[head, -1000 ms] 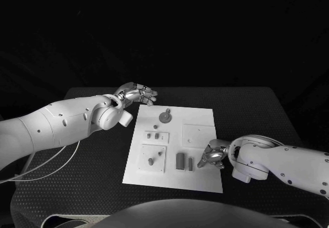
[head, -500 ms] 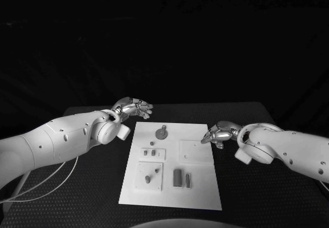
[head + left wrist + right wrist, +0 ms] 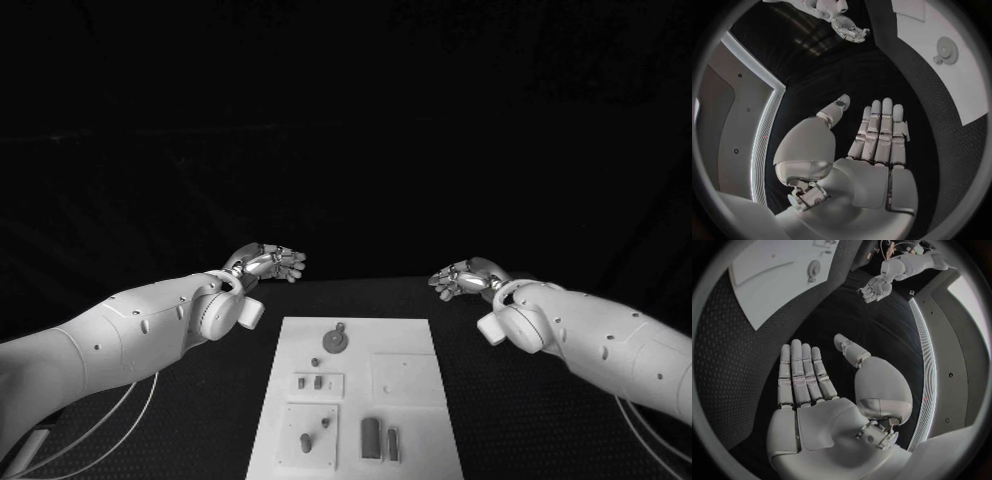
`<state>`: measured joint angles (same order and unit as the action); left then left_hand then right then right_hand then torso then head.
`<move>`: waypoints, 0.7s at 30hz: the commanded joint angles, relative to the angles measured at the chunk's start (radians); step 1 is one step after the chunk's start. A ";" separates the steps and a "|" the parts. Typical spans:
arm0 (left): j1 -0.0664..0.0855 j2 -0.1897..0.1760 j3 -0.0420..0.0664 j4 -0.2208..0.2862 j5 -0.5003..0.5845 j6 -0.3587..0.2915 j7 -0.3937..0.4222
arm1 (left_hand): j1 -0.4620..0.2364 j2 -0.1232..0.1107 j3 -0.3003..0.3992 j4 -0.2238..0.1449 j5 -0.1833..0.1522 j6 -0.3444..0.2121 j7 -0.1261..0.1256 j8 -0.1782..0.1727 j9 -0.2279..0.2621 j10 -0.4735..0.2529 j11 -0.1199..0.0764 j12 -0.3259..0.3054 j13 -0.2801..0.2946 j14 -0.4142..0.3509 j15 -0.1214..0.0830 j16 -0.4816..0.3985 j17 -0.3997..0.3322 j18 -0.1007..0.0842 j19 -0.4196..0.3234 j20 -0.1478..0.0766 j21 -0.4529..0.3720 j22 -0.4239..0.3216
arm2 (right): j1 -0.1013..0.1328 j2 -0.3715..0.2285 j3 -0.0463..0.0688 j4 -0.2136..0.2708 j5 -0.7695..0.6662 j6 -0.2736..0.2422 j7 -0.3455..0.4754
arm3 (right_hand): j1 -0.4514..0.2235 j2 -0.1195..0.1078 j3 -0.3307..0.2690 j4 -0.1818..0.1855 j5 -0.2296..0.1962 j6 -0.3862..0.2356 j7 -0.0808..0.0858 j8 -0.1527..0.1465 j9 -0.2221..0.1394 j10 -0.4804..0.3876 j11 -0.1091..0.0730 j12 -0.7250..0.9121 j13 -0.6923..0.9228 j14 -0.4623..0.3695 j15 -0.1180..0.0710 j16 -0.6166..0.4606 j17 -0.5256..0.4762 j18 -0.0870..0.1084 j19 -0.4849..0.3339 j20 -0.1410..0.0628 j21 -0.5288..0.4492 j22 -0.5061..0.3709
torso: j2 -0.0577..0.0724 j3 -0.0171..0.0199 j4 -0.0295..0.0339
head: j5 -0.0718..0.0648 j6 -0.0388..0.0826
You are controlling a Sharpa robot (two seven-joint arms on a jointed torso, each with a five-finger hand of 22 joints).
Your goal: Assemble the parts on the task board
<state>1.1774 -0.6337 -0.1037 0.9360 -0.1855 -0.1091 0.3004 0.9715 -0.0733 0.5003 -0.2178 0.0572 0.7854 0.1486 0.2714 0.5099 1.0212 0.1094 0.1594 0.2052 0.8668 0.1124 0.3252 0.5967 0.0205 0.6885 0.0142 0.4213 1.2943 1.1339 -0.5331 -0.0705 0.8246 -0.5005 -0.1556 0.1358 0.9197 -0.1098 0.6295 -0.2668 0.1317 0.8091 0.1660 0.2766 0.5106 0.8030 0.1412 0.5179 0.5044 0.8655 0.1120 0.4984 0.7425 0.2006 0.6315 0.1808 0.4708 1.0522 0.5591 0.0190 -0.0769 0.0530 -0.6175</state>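
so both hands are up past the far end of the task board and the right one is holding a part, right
Not quite: the right hand holds nothing. The right wrist view shows its palm bare and fingers straight. The rest stands: in the head view both it and the left hand sit beyond the task board's far end.

we see a black table with a finely textured, mat-like surface [image 3: 498,400], running back to its far edge. flat on its middle lies the white rectangular task board [image 3: 411,345], long side running away from us, with bare black table showing on both sides of it and beyond its far edge.
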 commanded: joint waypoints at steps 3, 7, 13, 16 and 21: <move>0.001 0.038 0.003 -0.063 0.127 0.032 0.083 | -0.035 -0.033 -0.019 0.000 -0.003 -0.075 -0.023 -0.038 -0.019 -0.098 -0.011 -0.076 -0.043 -0.114 0.015 -0.072 -0.028 -0.013 -0.085 0.020 -0.061 -0.017 | -0.023 0.020 0.046 -0.023 0.130 0.049 0.105 | -0.010 0.022 -0.033 -0.001 -0.006 -0.039 -0.026 -0.008 -0.014 -0.017 -0.009 -0.109 -0.145 -0.059 0.026 -0.114 -0.072 -0.016 -0.064 0.022 -0.093 -0.053 | -0.026 0.0058 -0.0049 | 0.016 0.034; 0.001 0.036 0.006 -0.073 0.134 0.028 0.095 | -0.047 -0.043 -0.021 0.008 -0.005 -0.136 -0.049 -0.063 -0.028 -0.169 -0.024 -0.097 -0.074 -0.180 0.021 -0.112 -0.048 -0.020 -0.141 0.039 -0.105 -0.028 | -0.034 0.032 0.069 -0.021 0.132 0.047 0.119 | -0.024 0.028 -0.062 -0.012 -0.018 -0.049 -0.038 -0.004 -0.021 0.012 -0.021 -0.188 -0.237 -0.091 0.020 -0.180 -0.130 -0.007 -0.070 0.037 -0.151 -0.101 | -0.030 0.0102 -0.0038 | 0.023 0.049; 0.000 0.034 0.006 -0.077 0.097 0.011 0.058 | -0.971 0.073 -0.500 0.218 -0.057 -0.785 -0.149 -0.271 -0.510 -1.021 -0.109 -0.159 -0.205 -0.867 -0.112 -0.325 -0.597 -0.020 -0.689 -0.014 -0.421 -0.429 | -0.040 0.038 0.088 -0.020 0.104 0.022 0.081 | -0.920 0.110 -0.630 0.267 -0.132 -0.809 -0.166 -0.277 -0.511 -0.803 -0.141 -0.518 -0.504 -0.866 -0.112 -0.498 -0.743 -0.201 -0.632 -0.181 -0.471 -1.052 | -0.025 0.0094 -0.0005 | 0.020 0.053; -0.003 0.029 0.008 -0.060 0.099 -0.006 0.062 | -0.971 0.073 -0.500 0.218 -0.057 -0.785 -0.149 -0.271 -0.510 -1.021 -0.109 -0.159 -0.205 -0.867 -0.112 -0.325 -0.597 -0.020 -0.689 -0.014 -0.421 -0.514 | -0.041 0.031 0.087 -0.002 0.113 0.007 0.088 | -0.920 0.110 -0.630 0.267 -0.132 -0.809 -0.166 -0.277 -0.511 -0.803 -0.141 -0.518 -0.504 -0.866 -0.112 -0.498 -0.743 -0.201 -0.632 -0.181 -0.471 -1.052 | -0.024 0.0061 0.0084 | 0.011 0.049; -0.017 0.010 0.019 0.018 0.109 -0.079 0.079 | -0.971 0.073 -0.500 0.218 -0.057 -0.785 -0.149 -0.271 -0.510 -1.021 -0.109 -0.159 -0.205 -0.867 -0.112 -0.325 -0.597 -0.020 -0.689 -0.014 -0.421 -1.294 | -0.045 0.002 0.086 0.075 0.153 -0.057 0.118 | -0.920 0.110 -0.630 0.267 -0.132 -0.809 -0.166 -0.277 -0.511 -0.803 -0.141 -0.518 -0.504 -0.866 -0.112 -0.498 -0.743 -0.201 -0.632 -0.181 -0.471 -1.052 | -0.019 -0.0077 0.0460 | -0.024 0.032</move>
<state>1.1636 -0.6217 -0.0854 0.9403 -0.0870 -0.1257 0.3579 0.1983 -0.0258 0.1031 -0.0434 0.0145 0.1377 0.0211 0.0453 0.1045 0.1809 0.0183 0.0165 0.0261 0.1449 0.0291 0.0446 0.1170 0.0077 0.1152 0.0130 0.0649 0.6454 1.0897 -0.5297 0.0152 0.8843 -0.3801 -0.1630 0.2197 0.1930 -0.0156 0.1156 -0.0596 0.0228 0.1607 0.0271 0.0595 0.1024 0.1848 0.0257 0.0549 0.0404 0.1659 0.0273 0.0609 0.1194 0.0516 0.1192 0.0501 0.0593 0.1954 0.5367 0.0208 -0.0552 0.0454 -0.5779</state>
